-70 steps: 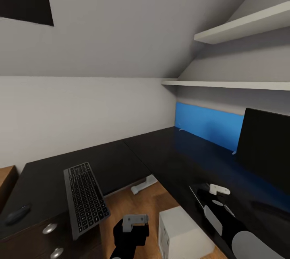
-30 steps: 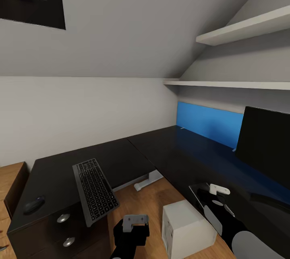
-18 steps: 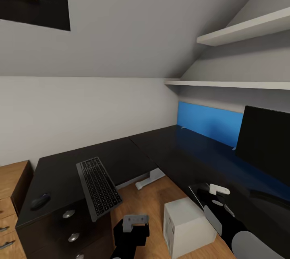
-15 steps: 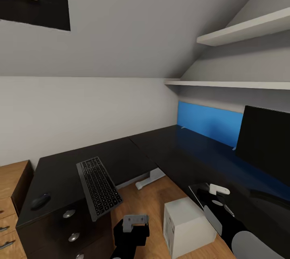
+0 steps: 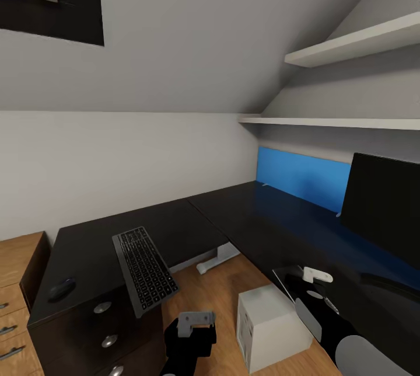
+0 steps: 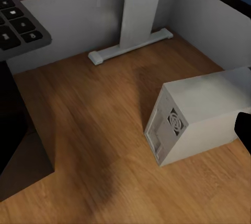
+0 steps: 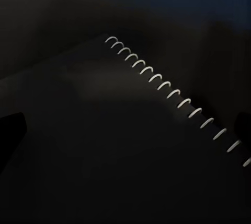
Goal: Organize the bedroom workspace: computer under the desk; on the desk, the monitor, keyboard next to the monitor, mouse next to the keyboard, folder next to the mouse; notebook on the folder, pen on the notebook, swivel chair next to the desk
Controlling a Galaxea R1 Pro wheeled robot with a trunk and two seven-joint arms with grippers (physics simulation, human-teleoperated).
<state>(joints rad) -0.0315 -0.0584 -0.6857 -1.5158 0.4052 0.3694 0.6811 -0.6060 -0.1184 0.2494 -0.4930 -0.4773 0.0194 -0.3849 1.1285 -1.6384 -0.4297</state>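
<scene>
On the black L-shaped desk (image 5: 233, 218) lies the dark keyboard (image 5: 144, 271), its near end overhanging the front edge. The mouse (image 5: 61, 289) sits to its left on the same desk wing. At the right stands the black monitor (image 5: 382, 212). The white computer (image 5: 271, 326) rests on the wood floor beside the desk leg (image 6: 130, 41), also in the left wrist view as a white box (image 6: 198, 117). My left gripper (image 5: 189, 335) hangs low over the floor, open and empty. My right gripper (image 7: 125, 130) holds a black spiral-bound notebook (image 7: 172, 96) above the desk.
A blue panel (image 5: 303, 180) runs along the desk's back by the monitor. Two white shelves (image 5: 350, 40) hang above it under the sloped ceiling. A wooden drawer unit (image 5: 17, 300) stands at the left, and dark drawers (image 5: 105, 329) sit under the keyboard wing.
The whole picture has shifted: the camera has moved, so the keyboard, mouse and wooden drawers now show further right. Both arms keep the same pose.
</scene>
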